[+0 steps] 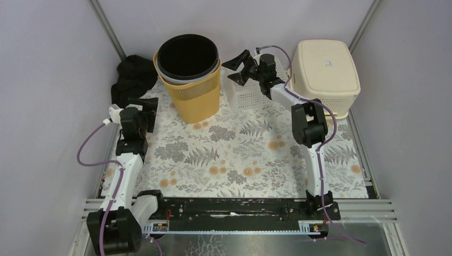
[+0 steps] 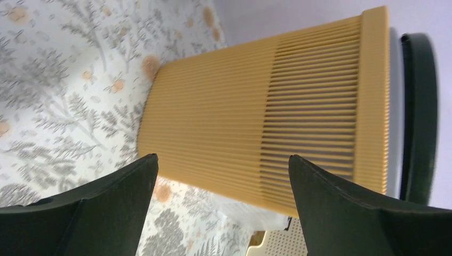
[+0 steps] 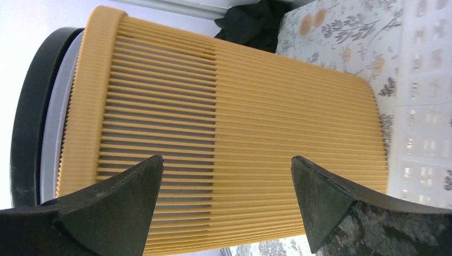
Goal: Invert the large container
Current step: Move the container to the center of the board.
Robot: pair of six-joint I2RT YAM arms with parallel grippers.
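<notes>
Black cloth, white mesh basket, floral table cover

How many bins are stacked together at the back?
3: yellow slatted bin outermost, white bin inside it, black bin innermost. Others may hide within.

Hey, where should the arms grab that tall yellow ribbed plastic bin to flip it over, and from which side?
Probably the ribbed side walls of the tall yellow plastic bin, around mid-height, pressed between both arms: left gripper from its left, right gripper from its right. It stands upright, looks wider than either open jaw span, and a black inner bin crowds its rim.
</notes>
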